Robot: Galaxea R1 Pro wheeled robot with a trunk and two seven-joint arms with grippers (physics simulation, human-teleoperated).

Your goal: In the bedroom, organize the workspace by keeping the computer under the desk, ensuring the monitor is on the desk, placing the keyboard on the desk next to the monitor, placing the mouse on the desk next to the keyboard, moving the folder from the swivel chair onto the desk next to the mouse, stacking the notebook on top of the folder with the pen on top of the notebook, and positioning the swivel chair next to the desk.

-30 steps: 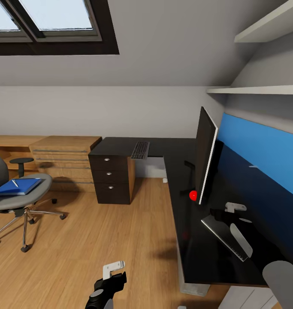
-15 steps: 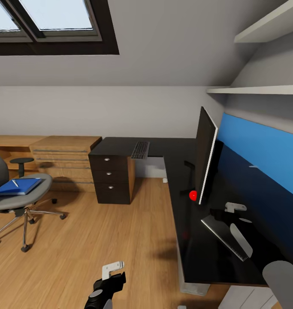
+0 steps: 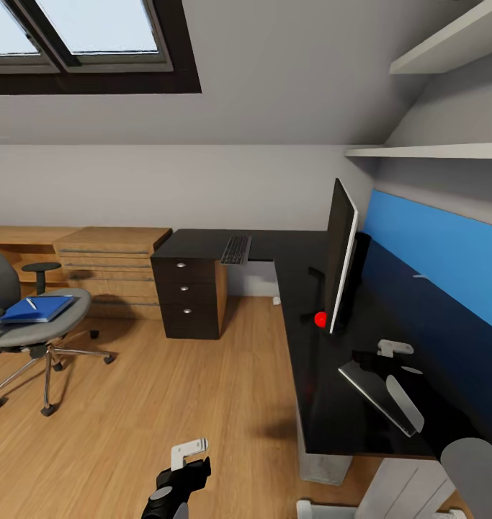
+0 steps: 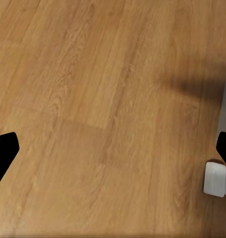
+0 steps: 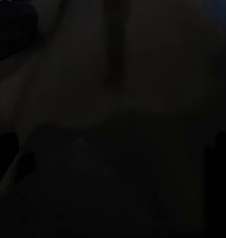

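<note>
Bedroom floor (image 3: 173,389): light wood, lower left.
Folder (image 3: 35,309): on swivel chair (image 3: 40,328), frame left.
Left gripper (image 4: 113,148): fingers spread, empty.
Right gripper (image 3: 393,360): finger state unclear.

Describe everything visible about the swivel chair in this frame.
The swivel chair stands upright on the light wood floor, apart from the black desk. It has a grey padded seat, part of a grey back at the picture's edge, a black armrest and a chrome star base on dark castors. A blue folder lies flat on the seat with a thin white pen on top.
</note>
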